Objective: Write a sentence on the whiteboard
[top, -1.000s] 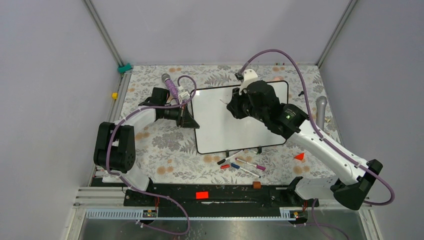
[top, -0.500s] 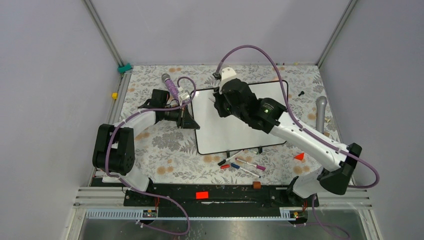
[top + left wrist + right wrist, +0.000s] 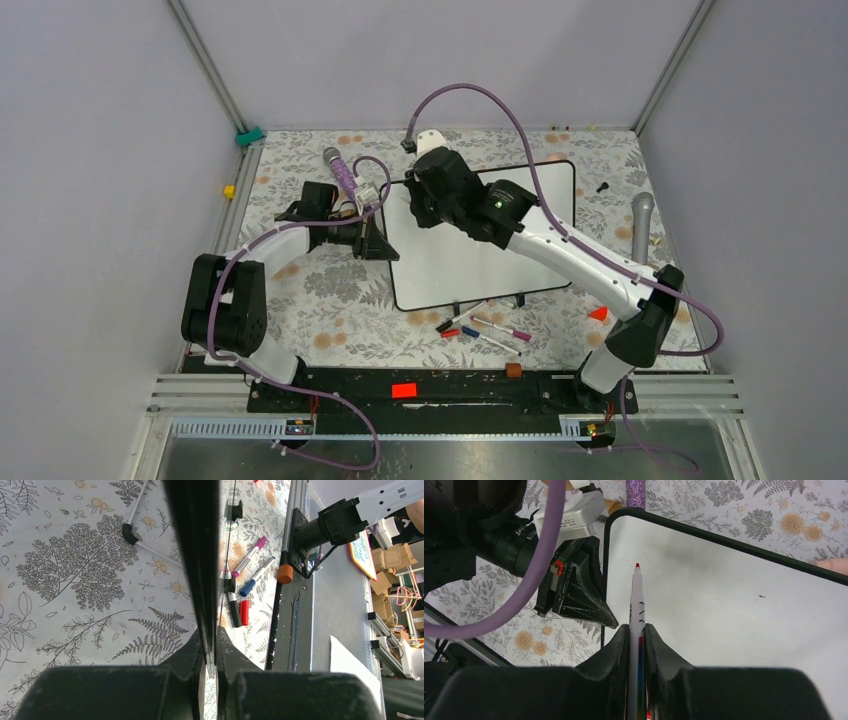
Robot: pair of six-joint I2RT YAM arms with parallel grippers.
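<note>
Your top camera looks down from above and behind the bases, over the whole table (image 3: 330, 290). Your left wrist camera sits close, sighting along the whiteboard (image 3: 192, 540) edge toward the markers (image 3: 248, 560). Your right wrist camera looks down on the whiteboard's far left corner; the top view shows both.

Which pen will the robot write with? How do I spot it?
Find the big glossy white board with a black rim on the flowery tablecloth. Over its far left corner, the right arm's fingers pinch a white marker with a red tip. The other markers lie loose in front of the board; only this one is held.
</note>
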